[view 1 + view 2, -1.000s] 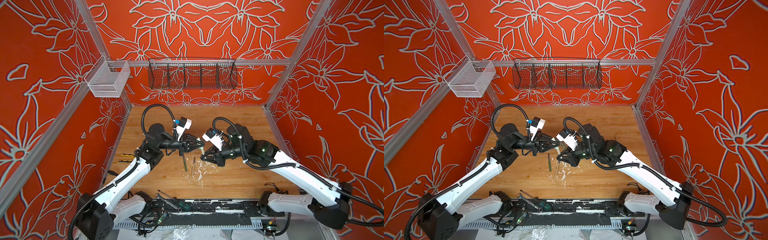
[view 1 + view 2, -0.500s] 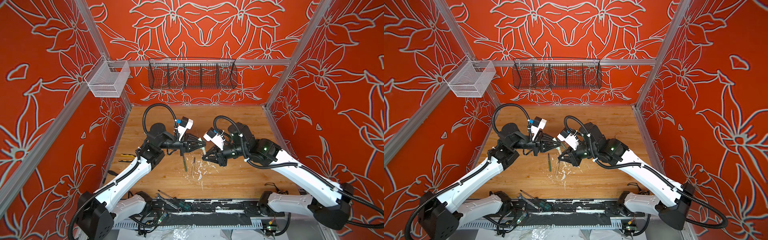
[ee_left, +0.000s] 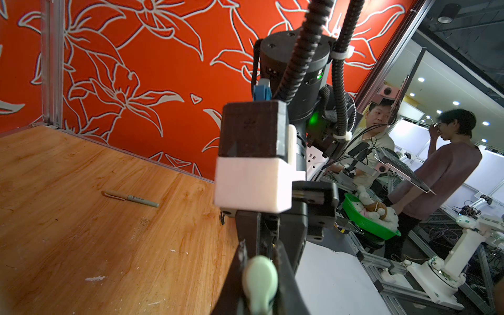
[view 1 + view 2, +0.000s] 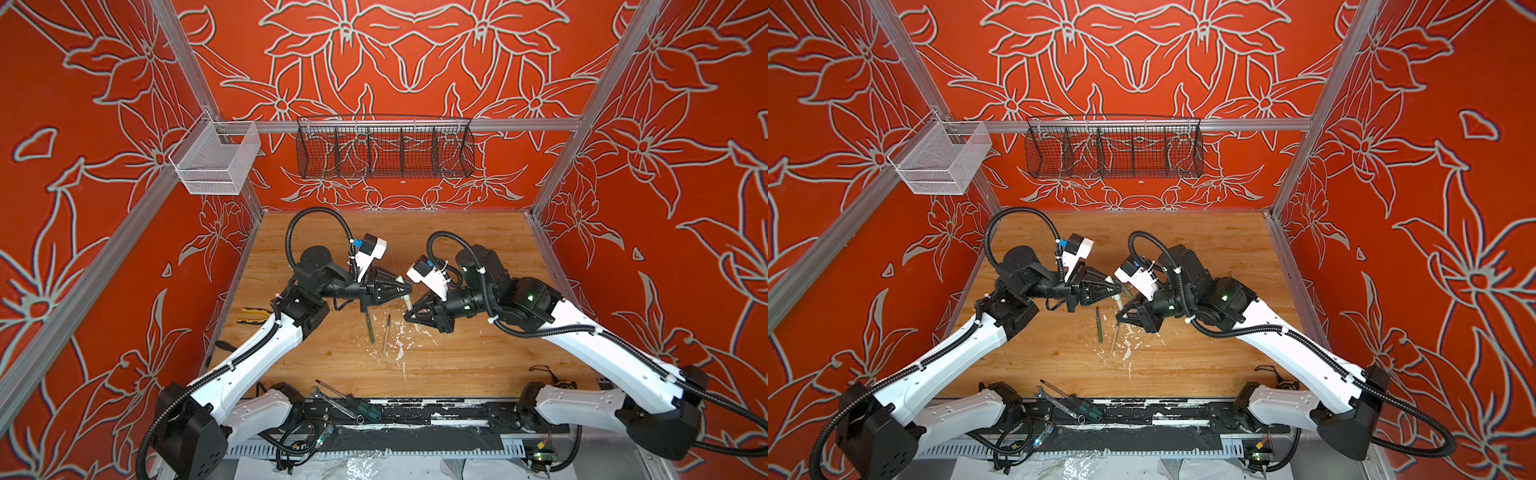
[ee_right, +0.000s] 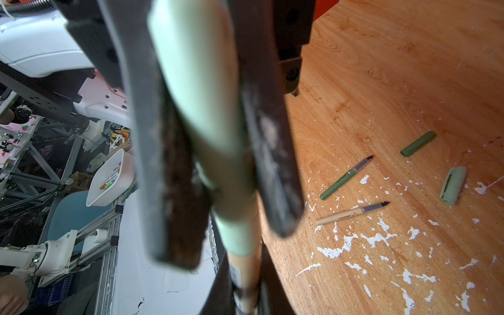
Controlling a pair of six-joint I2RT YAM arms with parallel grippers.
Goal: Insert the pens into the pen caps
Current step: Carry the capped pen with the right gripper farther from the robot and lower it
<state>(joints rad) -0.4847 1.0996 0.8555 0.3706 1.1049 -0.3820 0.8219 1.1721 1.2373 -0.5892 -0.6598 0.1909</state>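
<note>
1. Fingers of my left gripper (image 4: pixel 406 286) are clenched on a stubby pale green plastic pen cap (image 4: pixel 400 282) in a top view. My right gripper (image 4: pixel 409 311) pinches a thin beige stick pen (image 4: pixel 410 303), raised over the wooden table (image 4: pixel 478 353) so the two line up end to end. In both top views a green-barrelled pen (image 4: pixel 1099 324) and a second beige pen (image 4: pixel 1113 334) lie side by side beneath.
2. Left wrist view: the cap's rounded end shows between my fingers (image 3: pixel 286 278). I judge I grip there to leave its mouth free.
3. Right wrist view: the held pen's tip sits inside the cap; how deep, I cannot tell. A dark green cap (image 5: pixel 417 143) and another pale green cap (image 5: pixel 452 185) lie near the loose pens.
</note>
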